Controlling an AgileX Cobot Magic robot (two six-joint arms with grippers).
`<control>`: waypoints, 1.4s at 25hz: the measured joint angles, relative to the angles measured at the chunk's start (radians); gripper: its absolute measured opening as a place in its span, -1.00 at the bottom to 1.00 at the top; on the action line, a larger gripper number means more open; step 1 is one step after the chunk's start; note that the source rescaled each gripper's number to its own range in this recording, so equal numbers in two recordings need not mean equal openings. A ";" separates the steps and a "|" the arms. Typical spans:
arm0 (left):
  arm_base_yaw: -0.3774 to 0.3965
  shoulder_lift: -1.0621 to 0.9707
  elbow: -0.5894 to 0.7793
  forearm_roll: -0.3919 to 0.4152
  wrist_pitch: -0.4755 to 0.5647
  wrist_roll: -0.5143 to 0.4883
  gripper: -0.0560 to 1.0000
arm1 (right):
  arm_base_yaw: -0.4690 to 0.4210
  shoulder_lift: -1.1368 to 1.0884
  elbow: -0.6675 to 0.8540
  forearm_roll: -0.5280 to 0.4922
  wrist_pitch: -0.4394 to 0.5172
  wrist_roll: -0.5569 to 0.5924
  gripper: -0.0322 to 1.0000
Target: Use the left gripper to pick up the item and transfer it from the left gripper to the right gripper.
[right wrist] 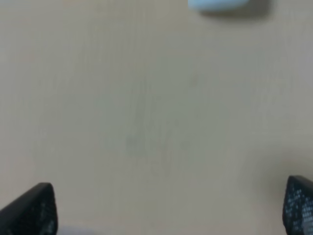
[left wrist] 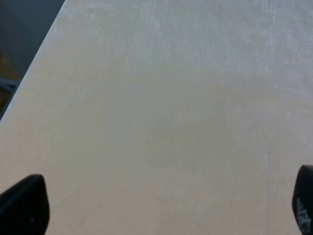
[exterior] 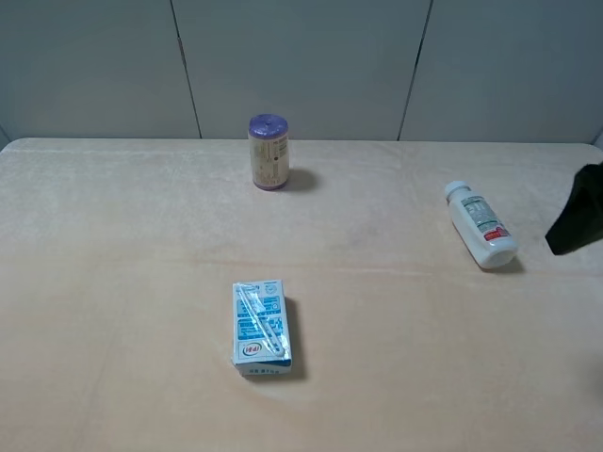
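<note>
The item, a small white bottle [exterior: 480, 225] with a white cap and a green-and-red label, lies on its side on the beige table at the right. Its white edge shows in the right wrist view [right wrist: 217, 4]. My left gripper [left wrist: 164, 203] is open and empty over bare table; it is out of the exterior high view. My right gripper [right wrist: 166, 208] is open and empty, a short way from the bottle. A black part of the right arm [exterior: 577, 212] shows at the right edge, just right of the bottle.
A purple-lidded beige jar [exterior: 268, 152] stands at the back middle. A flat blue-and-white carton [exterior: 261, 328] lies at the front middle. The table's left edge [left wrist: 34, 68] shows in the left wrist view. A grey wall runs behind the table.
</note>
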 joint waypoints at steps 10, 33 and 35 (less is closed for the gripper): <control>0.000 0.000 0.000 0.000 0.000 0.000 1.00 | 0.000 -0.656 0.227 -0.054 0.012 0.017 1.00; 0.000 0.000 0.000 0.000 0.000 0.000 1.00 | 0.000 -1.020 0.370 -0.149 -0.173 0.100 1.00; 0.000 0.000 0.000 0.000 0.000 0.000 1.00 | 0.000 -1.020 0.370 -0.149 -0.173 0.100 1.00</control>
